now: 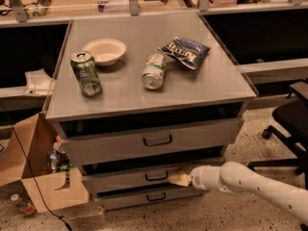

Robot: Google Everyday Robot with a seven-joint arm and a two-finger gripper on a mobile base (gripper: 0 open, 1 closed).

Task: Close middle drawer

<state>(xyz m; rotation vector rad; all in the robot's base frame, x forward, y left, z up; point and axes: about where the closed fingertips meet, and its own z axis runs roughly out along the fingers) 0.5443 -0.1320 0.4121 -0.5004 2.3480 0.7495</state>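
Middle drawer (130, 179) first: where is it?
– You have it second of three in the grey cabinet, under the top drawer (120, 146) and over the lowest drawer (125, 199). A dark gap runs along its upper edge, and its low front with the small bar handle sits a little behind the top drawer's taller front.

And the gripper?
– Your gripper (180, 179) is right at that front, its pale tip touching the panel just right of the handle. You cannot tell whether it is clenched or released. The white arm (255, 189) reaches in low from the right, crossing the cabinet's right front corner.

What crowds the edges?
– To your left, a cardboard box (33, 182) stands just beside the cabinet's lower corner, with a thin cable trailing in front of it. To your right, a black office chair (291, 121) stands near the arm but apart from it. Speckled floor (226, 218) lies open in front of the drawers, between box and chair.

Up top?
– On the surface (211, 88): a green can (86, 73) upright near the left edge, a bowl (105, 51) just behind it, a silver can (154, 71) on its side mid-way, and a chip bag (184, 52) touching that can's far end.
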